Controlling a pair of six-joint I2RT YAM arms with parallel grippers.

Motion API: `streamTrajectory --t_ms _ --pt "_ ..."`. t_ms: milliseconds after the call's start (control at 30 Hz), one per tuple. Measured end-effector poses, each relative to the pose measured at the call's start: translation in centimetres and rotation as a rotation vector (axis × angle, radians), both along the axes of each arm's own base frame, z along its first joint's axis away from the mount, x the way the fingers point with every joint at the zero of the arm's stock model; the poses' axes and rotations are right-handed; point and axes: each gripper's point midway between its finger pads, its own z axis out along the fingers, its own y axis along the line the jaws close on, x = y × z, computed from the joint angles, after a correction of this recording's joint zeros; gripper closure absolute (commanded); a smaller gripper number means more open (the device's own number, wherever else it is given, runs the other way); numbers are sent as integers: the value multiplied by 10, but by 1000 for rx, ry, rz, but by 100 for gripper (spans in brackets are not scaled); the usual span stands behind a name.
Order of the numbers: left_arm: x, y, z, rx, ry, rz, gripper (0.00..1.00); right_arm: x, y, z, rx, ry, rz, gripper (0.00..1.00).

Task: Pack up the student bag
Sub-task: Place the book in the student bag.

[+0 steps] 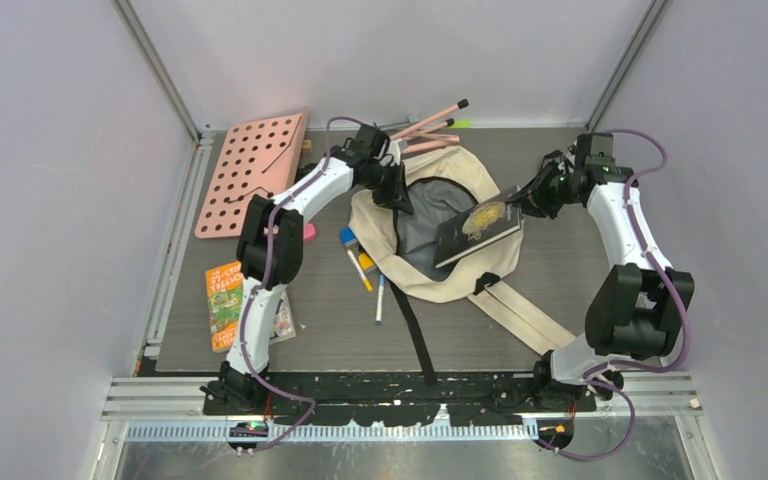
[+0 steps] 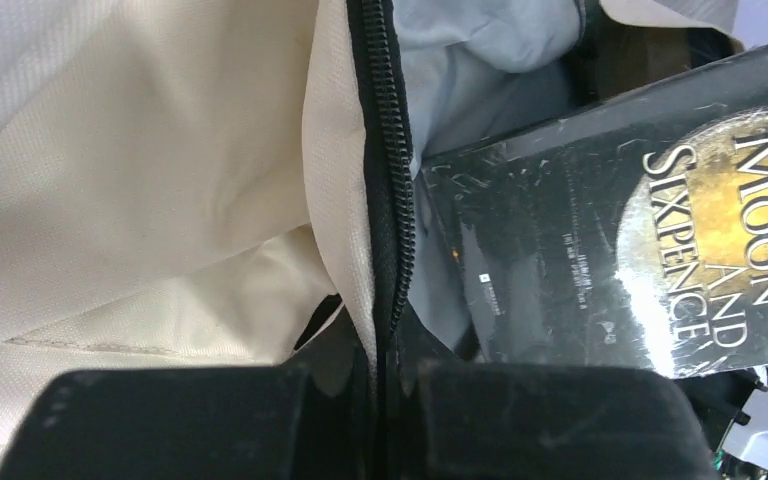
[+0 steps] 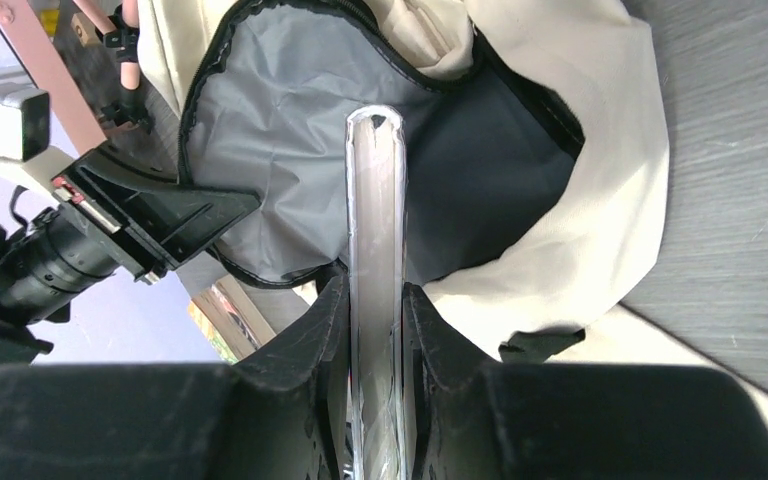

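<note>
The cream-beige student bag (image 1: 375,225) lies in the middle of the table with its grey-lined mouth (image 1: 422,215) held open. My left gripper (image 1: 397,190) is shut on the bag's black zipper edge (image 2: 392,230) at the far left of the opening. My right gripper (image 1: 522,203) is shut on a black book (image 1: 478,228) with a gold disc on its cover. It holds the book tilted over the opening. The right wrist view shows the book edge-on (image 3: 376,250) between the fingers (image 3: 325,320), above the lining (image 3: 270,140). The left wrist view shows the cover (image 2: 620,250).
A pink pegboard (image 1: 252,170) lies at the far left and pink rods (image 1: 428,125) behind the bag. An orange-green book (image 1: 224,303) lies at the near left. Markers (image 1: 360,268) and a pink eraser (image 1: 308,232) lie left of the bag. Straps (image 1: 520,312) trail to the near right.
</note>
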Motion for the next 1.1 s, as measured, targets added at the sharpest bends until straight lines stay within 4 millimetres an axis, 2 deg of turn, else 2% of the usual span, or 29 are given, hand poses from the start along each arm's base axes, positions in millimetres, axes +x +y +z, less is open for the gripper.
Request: streamTrajectory --t_ms 133,233,333,400,500,567,633,867,1100 --pt "3 -3 14 -4 -25 10 100 -9 6 7 -20 5 -43 99" --pt "4 -3 33 -26 -61 41 100 -21 6 16 -33 -6 -101 99" --pt "2 -4 67 -78 -118 79 100 -36 5 28 -29 -28 -165 99" --pt "3 -7 99 -126 -175 100 100 -48 2 33 -38 -36 -209 99" --pt "4 -9 145 -205 -255 126 100 -60 -3 33 -42 -39 -281 99" --pt "4 -10 162 -238 -285 134 100 -63 -6 29 -35 -28 -323 99" --pt "5 -12 170 -260 -296 140 100 -62 -7 24 -27 -23 -353 99" --pt "4 -17 170 -283 -270 159 100 -49 -8 8 34 -68 -466 99" --pt "3 -23 171 -309 -253 174 100 -18 -5 28 80 -216 -516 99"
